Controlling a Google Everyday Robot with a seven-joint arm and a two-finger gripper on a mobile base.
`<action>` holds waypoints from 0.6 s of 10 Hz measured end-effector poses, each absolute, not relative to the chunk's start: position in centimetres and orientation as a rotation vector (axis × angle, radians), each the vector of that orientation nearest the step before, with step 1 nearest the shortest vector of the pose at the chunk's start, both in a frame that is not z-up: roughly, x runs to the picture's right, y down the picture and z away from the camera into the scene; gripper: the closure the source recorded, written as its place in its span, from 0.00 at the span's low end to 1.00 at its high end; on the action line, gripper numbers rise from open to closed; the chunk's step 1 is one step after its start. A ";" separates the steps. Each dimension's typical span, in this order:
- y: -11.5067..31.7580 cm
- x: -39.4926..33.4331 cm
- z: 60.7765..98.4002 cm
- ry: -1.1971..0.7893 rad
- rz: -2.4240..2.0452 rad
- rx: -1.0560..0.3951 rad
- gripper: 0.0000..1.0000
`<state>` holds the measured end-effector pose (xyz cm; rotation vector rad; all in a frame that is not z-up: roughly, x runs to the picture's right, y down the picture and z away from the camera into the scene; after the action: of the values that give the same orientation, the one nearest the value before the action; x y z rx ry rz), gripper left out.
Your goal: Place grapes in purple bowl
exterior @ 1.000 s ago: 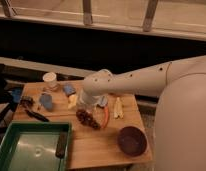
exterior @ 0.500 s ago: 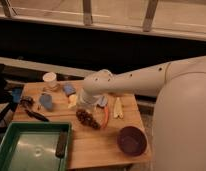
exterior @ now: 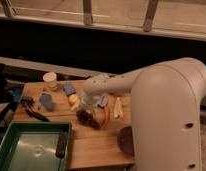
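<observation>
Where the grapes [exterior: 89,119] lie on the wooden table [exterior: 96,147], near its middle, we find the gripper [exterior: 87,106] right above the far end of the bunch. Its jaws stand wide and hold nothing; we cannot tell whether it touches the berries. The white arm [exterior: 121,82] reaches to it from the right of the view.

Just beside the grapes, on the right of the view, lies a red chilli [exterior: 106,118], and next to that some pale yellow strips [exterior: 117,107]. A small yellow piece [exterior: 73,100] sits just left of the gripper, with blue pieces [exterior: 47,101] further left.

The purple bowl [exterior: 126,141] stands at the table's near right corner, apart from the grapes and partly hidden by the robot's body [exterior: 168,125]. A green tray [exterior: 26,150] fills the near left corner, and a white cup [exterior: 50,79] stands at the far left edge.
</observation>
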<state>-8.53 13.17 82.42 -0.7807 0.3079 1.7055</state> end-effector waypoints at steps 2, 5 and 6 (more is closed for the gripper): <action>14.3 -7.8 83.9 0.351 1.724 -0.801 0.21; 16.8 -7.0 85.9 0.395 1.752 -0.844 0.50; 17.0 -7.1 85.9 0.397 1.752 -0.851 0.60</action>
<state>-7.12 16.96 85.92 -0.8513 0.3972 1.7517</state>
